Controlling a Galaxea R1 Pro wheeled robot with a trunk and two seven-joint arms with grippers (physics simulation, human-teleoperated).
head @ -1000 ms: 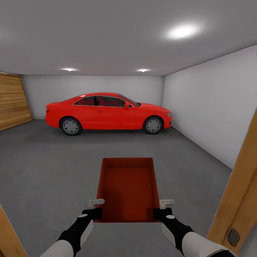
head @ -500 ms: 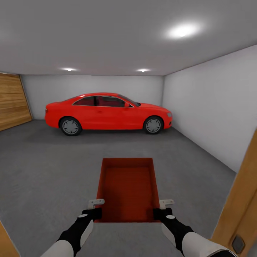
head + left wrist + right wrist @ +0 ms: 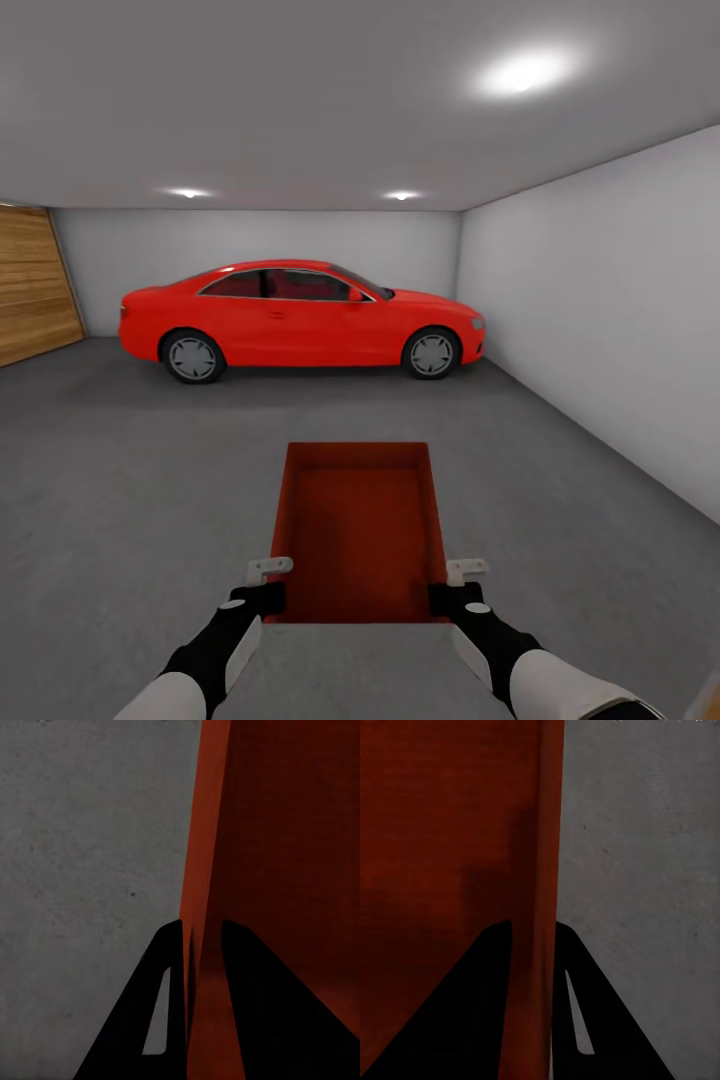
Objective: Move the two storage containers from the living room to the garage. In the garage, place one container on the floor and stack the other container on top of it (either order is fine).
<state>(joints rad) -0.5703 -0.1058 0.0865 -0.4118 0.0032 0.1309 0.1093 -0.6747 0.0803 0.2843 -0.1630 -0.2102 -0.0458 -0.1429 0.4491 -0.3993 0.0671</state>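
red-orange bin [image 3: 360, 520], red car [image 3: 300, 320], mottled grey floor [image 3: 130, 480].

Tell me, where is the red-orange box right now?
In the head view the red-orange rectangular bin sits centre-low, carried above the grey concrete floor between both grippers, with the red car beyond.

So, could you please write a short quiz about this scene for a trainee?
1. True or false: each tool grips a side wall of the bin.
2. What does the bin hold? A) boxes B) nothing C) a lid
3. What is parked at the far wall?

Key:
1. True: the left tool and the right tool each pinch one wall.
2. B
3. A red car.
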